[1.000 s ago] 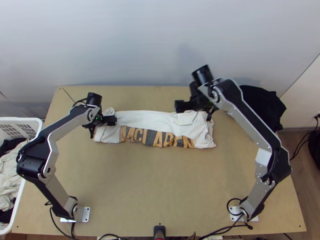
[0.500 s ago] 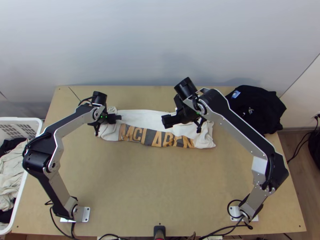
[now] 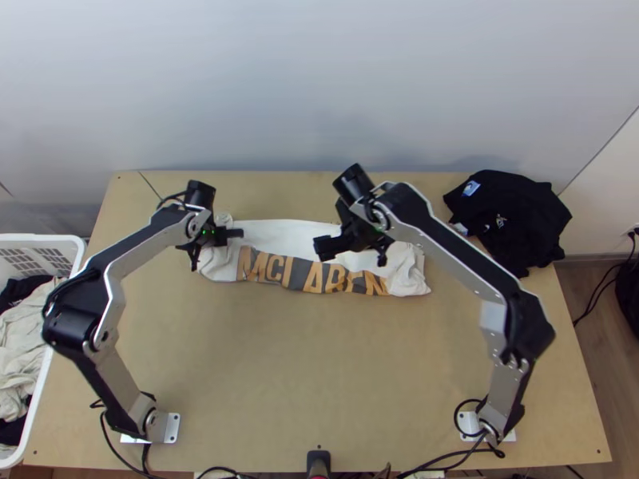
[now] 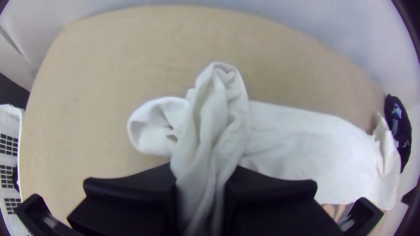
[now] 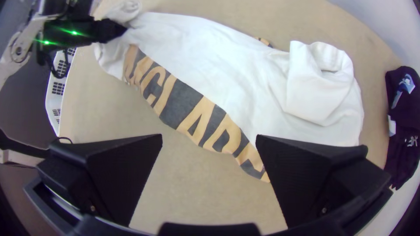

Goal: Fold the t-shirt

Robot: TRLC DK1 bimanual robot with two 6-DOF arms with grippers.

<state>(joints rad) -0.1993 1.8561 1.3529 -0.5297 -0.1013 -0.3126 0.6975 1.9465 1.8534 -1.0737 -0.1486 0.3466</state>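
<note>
From my seat I get bright, even light over the counter [image 3: 319, 359], with only faint, soft-edged shadows on it and gentle grey shading low on the pale wall [image 3: 240, 88]. In my right wrist view the white of the t-shirt [image 5: 210, 57] comes up very bright, and the small green lights [image 5: 74, 33] flare into thin streaks. Both wrist views bend the counter's straight edges into curves and darken at the corners.
</note>
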